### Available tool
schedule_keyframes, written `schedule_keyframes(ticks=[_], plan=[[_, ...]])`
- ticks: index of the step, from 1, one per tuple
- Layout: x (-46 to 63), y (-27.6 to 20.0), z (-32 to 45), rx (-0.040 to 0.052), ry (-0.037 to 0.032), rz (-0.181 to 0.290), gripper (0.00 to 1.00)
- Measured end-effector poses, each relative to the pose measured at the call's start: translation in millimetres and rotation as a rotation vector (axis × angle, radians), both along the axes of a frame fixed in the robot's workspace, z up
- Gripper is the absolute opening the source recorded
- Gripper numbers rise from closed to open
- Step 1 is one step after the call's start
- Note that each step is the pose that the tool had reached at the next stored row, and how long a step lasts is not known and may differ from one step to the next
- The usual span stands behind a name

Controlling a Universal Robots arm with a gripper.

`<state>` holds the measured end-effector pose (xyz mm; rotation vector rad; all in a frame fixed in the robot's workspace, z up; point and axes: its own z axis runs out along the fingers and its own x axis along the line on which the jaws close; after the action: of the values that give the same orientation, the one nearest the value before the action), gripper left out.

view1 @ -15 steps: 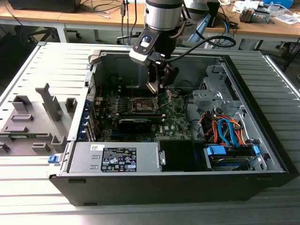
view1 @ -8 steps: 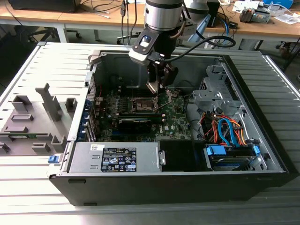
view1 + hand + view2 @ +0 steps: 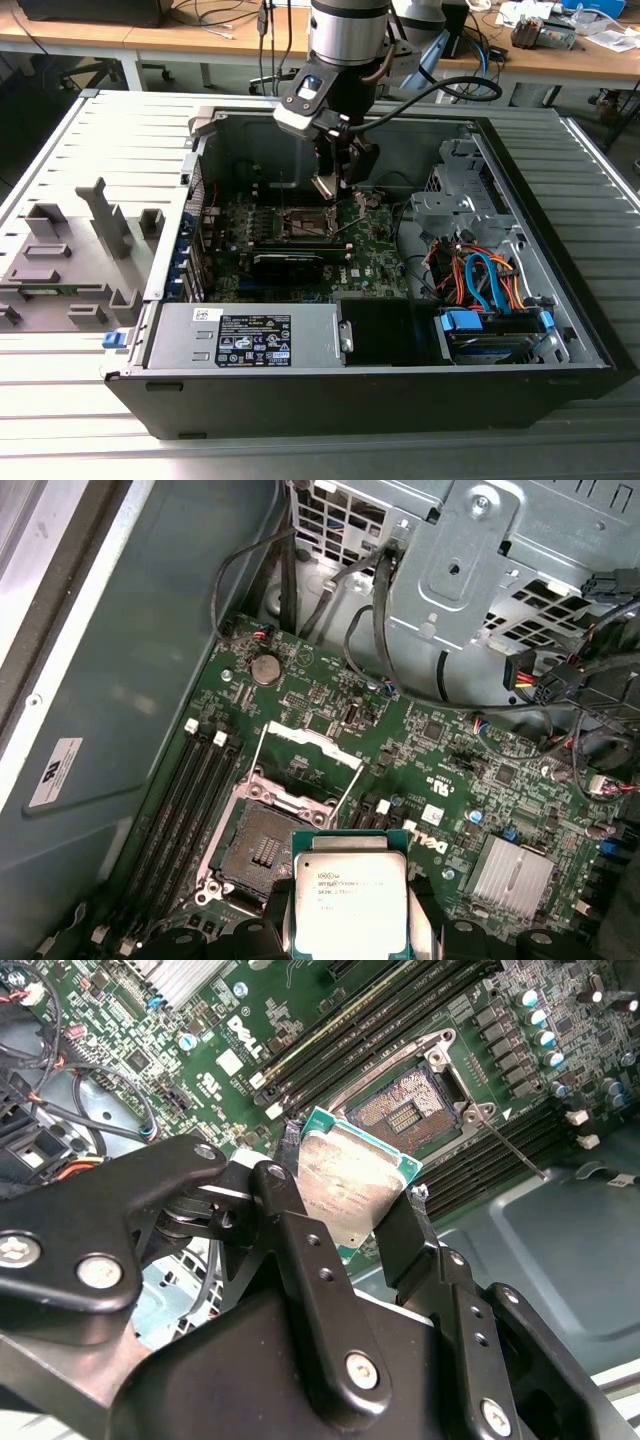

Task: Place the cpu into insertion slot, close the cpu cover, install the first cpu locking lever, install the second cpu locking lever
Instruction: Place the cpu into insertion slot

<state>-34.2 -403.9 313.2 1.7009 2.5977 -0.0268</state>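
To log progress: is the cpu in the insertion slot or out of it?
Out. The gripper holds the cpu by its edges above the board; the insertion slot has its dark centre bare.

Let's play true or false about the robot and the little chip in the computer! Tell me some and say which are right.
1. The gripper is holding the chip. True.
2. The chip is sitting in its socket. False: the socket is empty and the chip is held off the board.
3. The metal cover of the socket is flipped open. True.
4. The computer case has its lid on. False: it is open and you can see the green circuit board.
5. Blue and orange cables lie in the case at the exterior view's right. True.
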Motion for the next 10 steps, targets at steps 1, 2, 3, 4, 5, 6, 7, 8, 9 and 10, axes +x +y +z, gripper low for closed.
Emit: schedule_keyframes(ticks=[1,2,3,4,5,6,7,8,9,10], plan=[[0.0,0.0,0.0,-0.0001,0.0000,-0.002,0.54],[0.0,0.0,0.0,-0.0004,0.0000,-0.003,0.54],[0.0,0.0,0.0,-0.0006,0.0000,-0.005,0.54],[0.0,0.0,0.0,-0.0008,0.0000,-0.007,0.54],[0.0,0.0,0.0,-0.0010,0.0000,-0.008,0.54],[0.0,0.0,0.0,-0.0013,0.0000,-0.011,0.54],[0.0,0.0,0.0,-0.0015,0.0000,-0.013,0.54],[0.0,0.0,0.0,-0.0017,0.0000,-0.015,0.54],[0.0,0.0,0.0,-0.0020,0.0000,-0.017,0.54],[0.0,0.0,0.0,-0.0023,0.0000,-0.019,0.54]])
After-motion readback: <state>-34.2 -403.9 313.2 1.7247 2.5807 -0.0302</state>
